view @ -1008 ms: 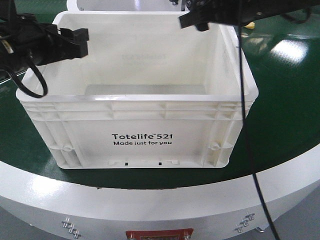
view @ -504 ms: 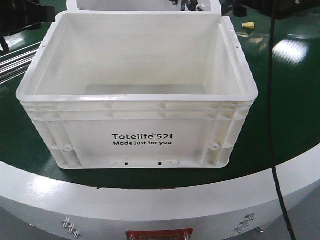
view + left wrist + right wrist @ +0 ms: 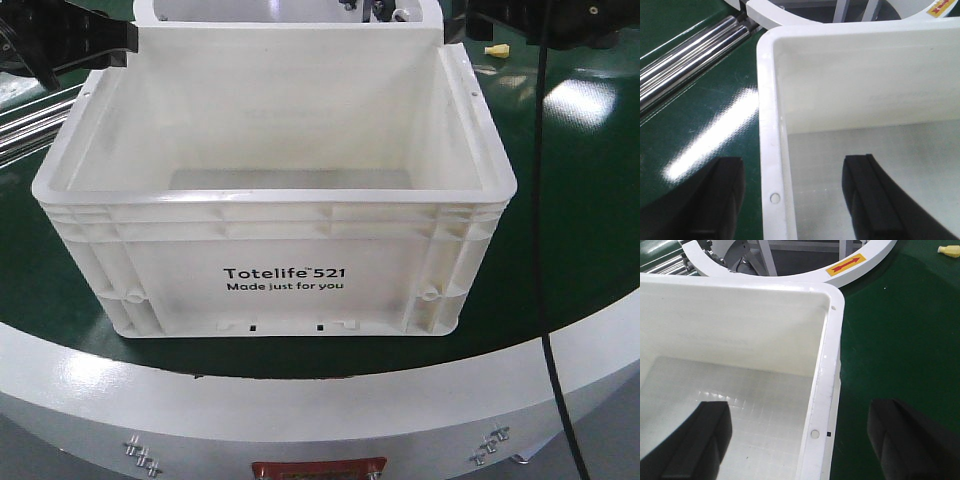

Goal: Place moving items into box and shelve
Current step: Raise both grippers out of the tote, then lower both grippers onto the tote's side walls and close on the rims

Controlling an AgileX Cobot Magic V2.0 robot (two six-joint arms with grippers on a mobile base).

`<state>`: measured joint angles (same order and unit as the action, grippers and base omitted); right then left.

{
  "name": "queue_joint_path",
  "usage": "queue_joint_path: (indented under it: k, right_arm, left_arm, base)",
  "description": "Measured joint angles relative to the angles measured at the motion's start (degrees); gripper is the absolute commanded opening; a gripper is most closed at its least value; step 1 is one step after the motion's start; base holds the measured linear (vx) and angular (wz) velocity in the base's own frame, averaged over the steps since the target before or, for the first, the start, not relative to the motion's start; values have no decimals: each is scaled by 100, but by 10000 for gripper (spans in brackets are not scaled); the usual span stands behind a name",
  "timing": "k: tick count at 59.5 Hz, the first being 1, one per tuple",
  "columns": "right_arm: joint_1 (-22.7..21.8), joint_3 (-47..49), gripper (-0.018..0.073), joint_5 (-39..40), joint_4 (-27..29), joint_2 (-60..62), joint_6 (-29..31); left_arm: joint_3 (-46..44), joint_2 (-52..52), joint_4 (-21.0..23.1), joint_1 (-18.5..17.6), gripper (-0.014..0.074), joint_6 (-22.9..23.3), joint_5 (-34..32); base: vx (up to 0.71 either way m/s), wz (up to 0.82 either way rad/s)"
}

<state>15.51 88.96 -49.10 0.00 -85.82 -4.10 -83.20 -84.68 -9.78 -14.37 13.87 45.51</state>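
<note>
A white open-topped box (image 3: 285,280) marked "Totelife 521" stands on the green round table (image 3: 580,220). What shows of its floor is bare. My left gripper (image 3: 122,45) is at the box's back left corner. In the left wrist view it (image 3: 792,200) is open, with the left rim (image 3: 771,150) between its black fingers (image 3: 867,195). My right gripper (image 3: 457,25) is at the back right corner. In the right wrist view it (image 3: 802,440) is open and straddles the right rim (image 3: 826,370). A small yellow item (image 3: 497,48) lies on the green surface behind the box, also in the right wrist view (image 3: 950,250).
Metal rollers (image 3: 690,55) run along the far left, also seen in the front view (image 3: 30,125). A white curved guard with a red arrow label (image 3: 845,265) stands behind the box. A black cable (image 3: 545,300) hangs down on the right. The table's white front rim (image 3: 320,410) is near.
Both grippers moved a little near the box's rear corners. The left one moved out to the left and has come back at the back left corner. The box has not moved.
</note>
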Motion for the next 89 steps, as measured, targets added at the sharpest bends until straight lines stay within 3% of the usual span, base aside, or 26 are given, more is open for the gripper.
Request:
queue_joint_path:
  k: [17, 39, 51, 89]
  right_arm:
    - [0, 1150, 594, -936, -89, -810, -48]
    - [0, 1173, 587, -1393, -53, -1586, -48]
    - [0, 1173, 559, -1412, 160, -1667, -37]
    - [0, 1180, 497, -1670, 41, -1847, -37]
  left_arm:
    - [-76, -367, -7, 0, 538, 133, 175]
    - [-76, -626, -26, 12, 538, 133, 256]
    - [-76, -679, -131, 12, 538, 133, 322]
    - [-76, -683, -162, 24, 538, 133, 335]
  base:
    - [0, 0]
    - [0, 0]
    - [0, 0]
    - [0, 0]
